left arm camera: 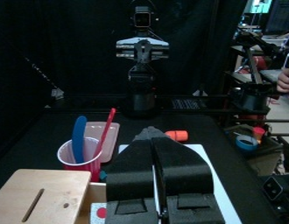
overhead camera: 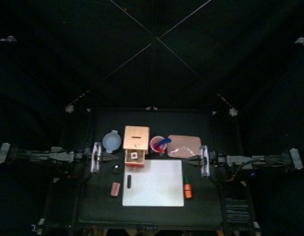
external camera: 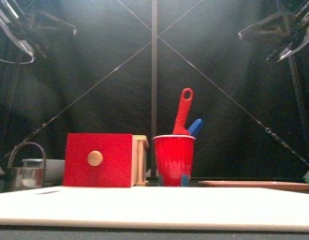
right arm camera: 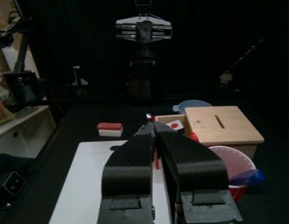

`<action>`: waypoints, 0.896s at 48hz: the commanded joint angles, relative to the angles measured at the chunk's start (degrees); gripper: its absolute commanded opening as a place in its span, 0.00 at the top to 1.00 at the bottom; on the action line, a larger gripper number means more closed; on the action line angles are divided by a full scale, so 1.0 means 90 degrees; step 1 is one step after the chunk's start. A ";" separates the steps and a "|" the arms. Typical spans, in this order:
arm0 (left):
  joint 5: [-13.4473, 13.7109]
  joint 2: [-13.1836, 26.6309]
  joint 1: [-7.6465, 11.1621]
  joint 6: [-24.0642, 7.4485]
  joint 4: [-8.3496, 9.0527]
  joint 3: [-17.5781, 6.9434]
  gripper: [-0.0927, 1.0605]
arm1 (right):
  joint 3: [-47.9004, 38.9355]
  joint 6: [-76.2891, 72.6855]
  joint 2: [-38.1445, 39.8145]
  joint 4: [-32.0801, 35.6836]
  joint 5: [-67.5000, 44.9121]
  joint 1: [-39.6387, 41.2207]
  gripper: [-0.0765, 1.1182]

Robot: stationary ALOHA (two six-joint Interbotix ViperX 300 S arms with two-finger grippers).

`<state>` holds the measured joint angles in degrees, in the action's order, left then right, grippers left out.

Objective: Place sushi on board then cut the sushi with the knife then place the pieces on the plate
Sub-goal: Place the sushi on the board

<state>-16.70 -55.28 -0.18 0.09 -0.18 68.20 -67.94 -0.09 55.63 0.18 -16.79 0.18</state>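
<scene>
The white cutting board (overhead camera: 157,184) lies at the table's front middle with nothing on it. Behind it stand the wooden box (overhead camera: 137,141) with its red drawer open, and the red cup (external camera: 173,157) holding a red knife (external camera: 183,111) and a blue knife (external camera: 195,126). The pink tray (overhead camera: 185,146) lies right of the cup. No dark green sushi roll shows in any view. My left gripper (overhead camera: 103,157) (left arm camera: 158,140) rests shut at the left, and my right gripper (overhead camera: 202,159) (right arm camera: 155,133) rests shut at the right, both holding nothing.
A blue-grey bowl (overhead camera: 111,141) sits left of the box, and a metal cutter (external camera: 28,171) stands at the far left. A small red toy (overhead camera: 115,188) lies left of the board, an orange toy (overhead camera: 188,191) right of it.
</scene>
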 commanded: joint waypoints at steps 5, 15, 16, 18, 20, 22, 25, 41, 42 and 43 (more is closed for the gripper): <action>-0.0195 0.0137 -0.0332 -0.0039 0.0010 -0.0186 0.90 | 0.0625 -0.0039 -0.0703 -0.0029 -0.0020 0.0303 0.86; -0.0342 0.0264 -0.0547 -0.0039 0.0020 -0.0234 0.84 | 0.1914 -0.0049 -0.2051 -0.0078 0.0605 0.0439 0.73; -0.0322 0.0264 -0.0557 -0.0039 0.0020 -0.0244 0.84 | 0.2070 -0.0039 -0.2168 -0.0078 0.0752 0.0439 0.71; -0.0322 0.0293 -0.0576 -0.0039 0.0020 -0.0264 0.83 | 0.2363 -0.0039 -0.2402 -0.0088 0.1055 0.0439 0.69; -0.0322 0.0293 -0.0586 -0.0039 0.0029 -0.0264 0.83 | 0.2637 -0.0039 -0.2607 -0.0078 0.1396 0.0439 0.66; -0.0322 0.0293 -0.0596 -0.0039 0.0020 -0.0254 0.83 | 0.2979 -0.0039 -0.2861 -0.0078 0.1777 0.0459 0.62; -0.0322 0.0293 -0.0625 -0.0039 0.0020 -0.0244 0.83 | 0.3340 -0.0039 -0.3154 -0.0068 0.2129 0.0479 0.58; -0.0322 0.0293 -0.0625 -0.0039 0.0029 -0.0098 0.82 | 0.4805 -0.0029 -0.4668 -0.0068 0.3057 0.0488 0.21; -0.0322 0.0293 -0.0635 -0.0039 0.0029 -0.0098 0.82 | 0.4883 -0.0029 -0.4756 -0.0078 0.3086 0.0488 0.20; -0.0322 0.0293 -0.0645 -0.0039 0.0029 -0.0098 0.82 | 0.4951 -0.0029 -0.4834 -0.0078 0.3125 0.0488 0.18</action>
<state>-19.16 -52.91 -5.71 -0.18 0.00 68.12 -27.16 -0.44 13.71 -0.35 10.72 4.48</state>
